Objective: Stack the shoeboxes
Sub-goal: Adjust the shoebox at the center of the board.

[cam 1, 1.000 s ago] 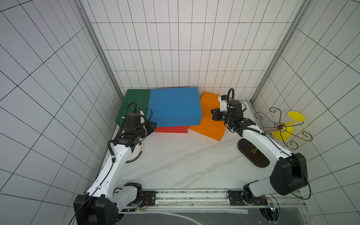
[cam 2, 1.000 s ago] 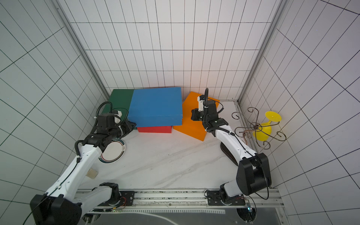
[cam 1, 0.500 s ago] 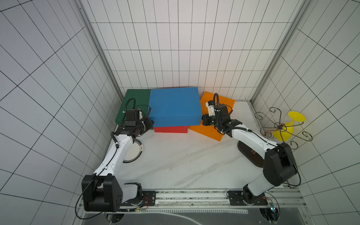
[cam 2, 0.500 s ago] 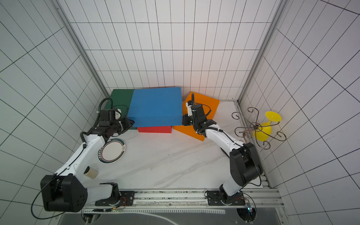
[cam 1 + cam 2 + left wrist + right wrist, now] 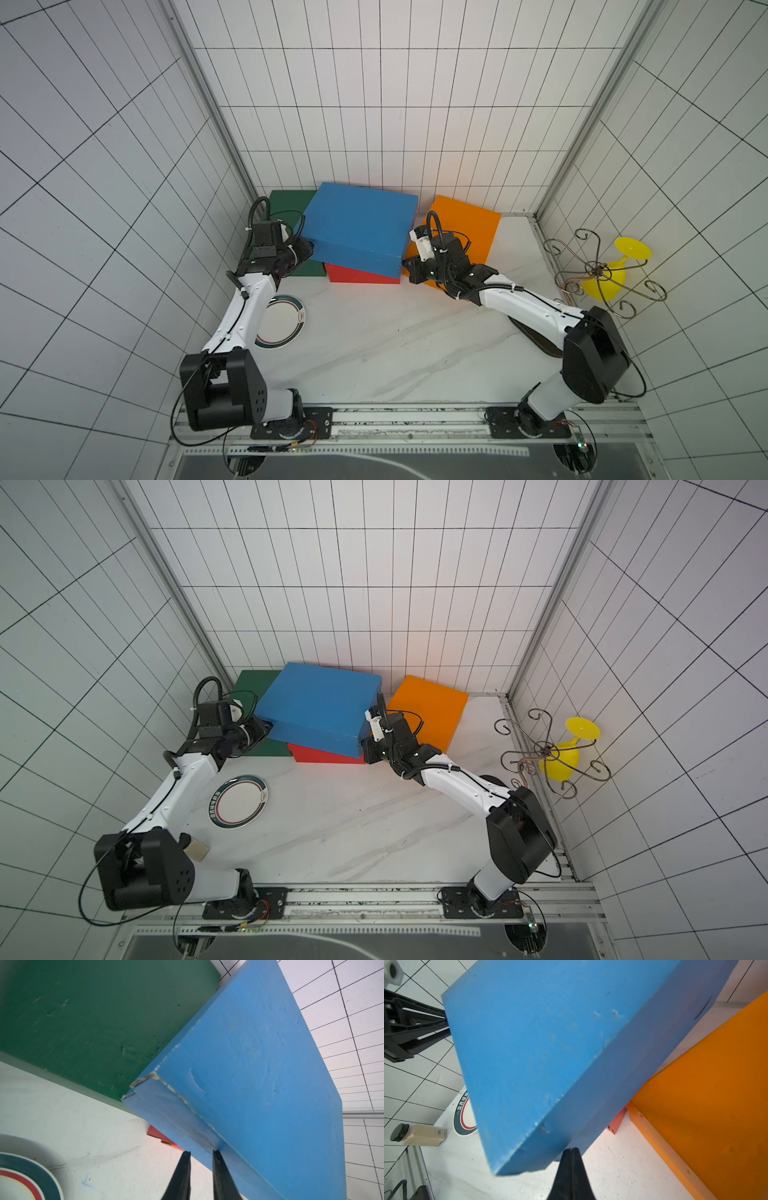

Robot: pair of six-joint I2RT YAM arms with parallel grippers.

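Right tool (image 5: pixel 572 1150) tips together at blue shoebox (image 5: pixel 529 1043) (wrist view only).

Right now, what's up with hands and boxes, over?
Left hand slightly open, right hand shut, both at blue box ends. Blue box askew over red box. Orange box close beside right hand.

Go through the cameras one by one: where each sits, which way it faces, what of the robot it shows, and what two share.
Top views: high over the front rail, facing down and back; both arms, left gripper and right gripper at the blue box.
Left wrist: on the left arm, along its fingers to the blue box's corner and green box.
Right wrist: on the right arm, past its shut fingers to the blue box and orange box.
Shared: both wrists see the plate.
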